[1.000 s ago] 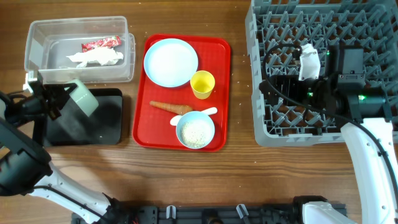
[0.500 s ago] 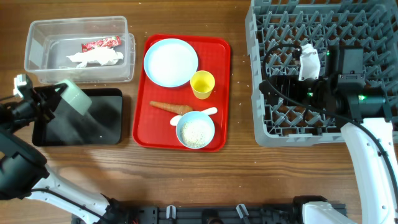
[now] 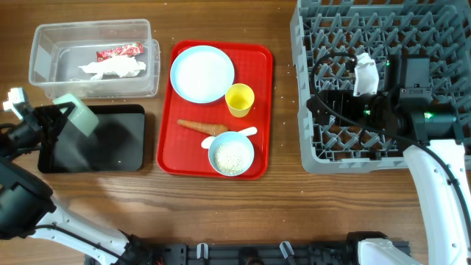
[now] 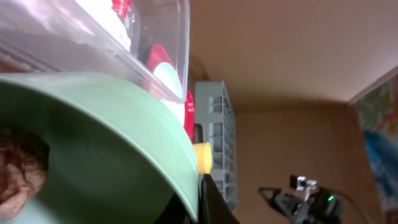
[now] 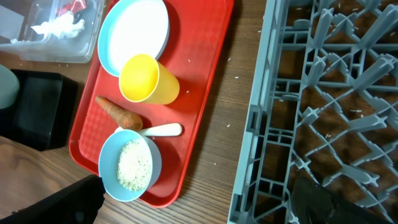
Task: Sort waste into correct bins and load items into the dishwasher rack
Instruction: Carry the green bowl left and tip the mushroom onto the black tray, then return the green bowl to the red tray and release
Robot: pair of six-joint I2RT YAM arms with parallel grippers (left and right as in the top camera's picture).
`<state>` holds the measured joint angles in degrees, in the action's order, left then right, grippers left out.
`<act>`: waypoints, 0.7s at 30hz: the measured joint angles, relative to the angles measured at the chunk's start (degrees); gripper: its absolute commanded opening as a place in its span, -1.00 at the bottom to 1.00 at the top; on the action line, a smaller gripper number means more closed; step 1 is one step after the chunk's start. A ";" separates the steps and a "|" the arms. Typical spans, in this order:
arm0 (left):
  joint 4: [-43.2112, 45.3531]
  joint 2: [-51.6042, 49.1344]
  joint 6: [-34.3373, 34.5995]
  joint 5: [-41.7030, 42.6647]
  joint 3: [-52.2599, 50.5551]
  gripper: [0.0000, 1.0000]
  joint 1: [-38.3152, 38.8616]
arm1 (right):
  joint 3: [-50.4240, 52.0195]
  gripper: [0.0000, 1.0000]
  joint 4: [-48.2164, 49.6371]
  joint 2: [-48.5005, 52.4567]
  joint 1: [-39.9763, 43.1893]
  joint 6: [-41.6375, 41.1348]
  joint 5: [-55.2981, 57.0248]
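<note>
Holding the green bowl (image 3: 79,115) by its rim, the left gripper (image 3: 60,119) is closed on it at the far left of the table. The bowl is tipped on its side above the left end of the black tray (image 3: 110,151). In the left wrist view a brown lump (image 4: 18,168) sits inside the bowl, against its wall, and one dark finger (image 4: 211,199) shows under the rim.

Just beyond the black tray stands the clear tub (image 3: 44,44). It holds the red wrapper (image 3: 119,51) and, nearer, the white tissue (image 3: 114,68).

To the right of both lies the red tray (image 3: 259,88). The plate (image 3: 202,73) is at its far left, with the yellow cup (image 3: 240,99) just beside it on the right. The carrot (image 3: 197,126) lies across the middle. The spoon (image 3: 249,132) rests at the carrot's right end, touching the far rim of the blue bowl (image 3: 212,156). That bowl, at the near edge, holds rice (image 3: 232,156).

The grey rack (image 3: 331,29) fills the far right of the table. The right gripper (image 3: 327,109) hangs over its near left part. In the right wrist view its fingers stand wide apart with nothing between them.
</note>
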<state>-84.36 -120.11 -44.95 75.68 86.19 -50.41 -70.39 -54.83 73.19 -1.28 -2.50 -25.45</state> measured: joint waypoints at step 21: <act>-11.87 1.40 -4.39 -0.22 1.53 -0.92 3.13 | 0.00 1.00 -0.22 0.00 0.00 0.00 0.44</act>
<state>-96.23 -118.72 -49.34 75.46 87.72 -47.29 -70.39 -55.05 73.19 -1.28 -2.50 -25.02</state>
